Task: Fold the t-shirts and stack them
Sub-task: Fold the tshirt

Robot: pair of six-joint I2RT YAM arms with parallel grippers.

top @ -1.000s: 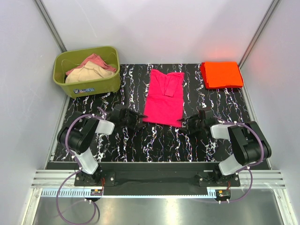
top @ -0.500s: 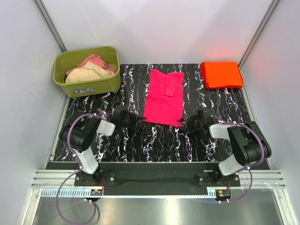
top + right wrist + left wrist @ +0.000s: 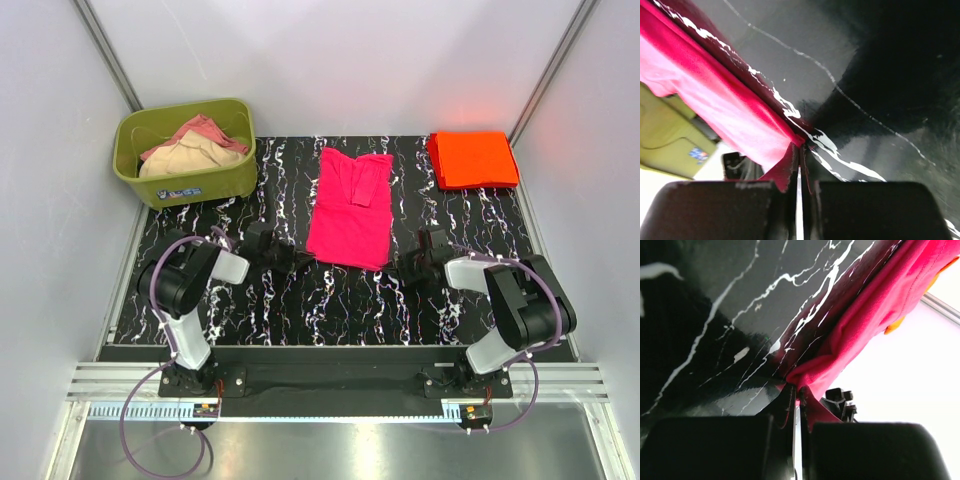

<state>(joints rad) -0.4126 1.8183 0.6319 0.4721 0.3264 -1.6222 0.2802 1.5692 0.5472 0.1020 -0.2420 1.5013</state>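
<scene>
A hot pink t-shirt (image 3: 349,208) lies flat at the table's middle, its sleeves folded in. My left gripper (image 3: 299,259) is at its near left corner; in the left wrist view the gripper (image 3: 799,391) is shut with pink cloth (image 3: 860,310) pinched at the tips. At the near right corner my right gripper (image 3: 399,269) is also low on the table. The right wrist view shows that gripper (image 3: 801,148) shut on the pink hem (image 3: 735,107). An orange-red t-shirt (image 3: 472,159) sits folded at the back right.
An olive-green tub (image 3: 232,180) with pinkish and beige clothes stands at the back left; it also shows in the right wrist view (image 3: 667,145). The black marbled table (image 3: 340,300) runs to white walls on three sides.
Both grippers went from open to shut on the near corners of the pink t-shirt. The left one edged slightly inward toward the cloth. The shirt itself has not moved.
</scene>
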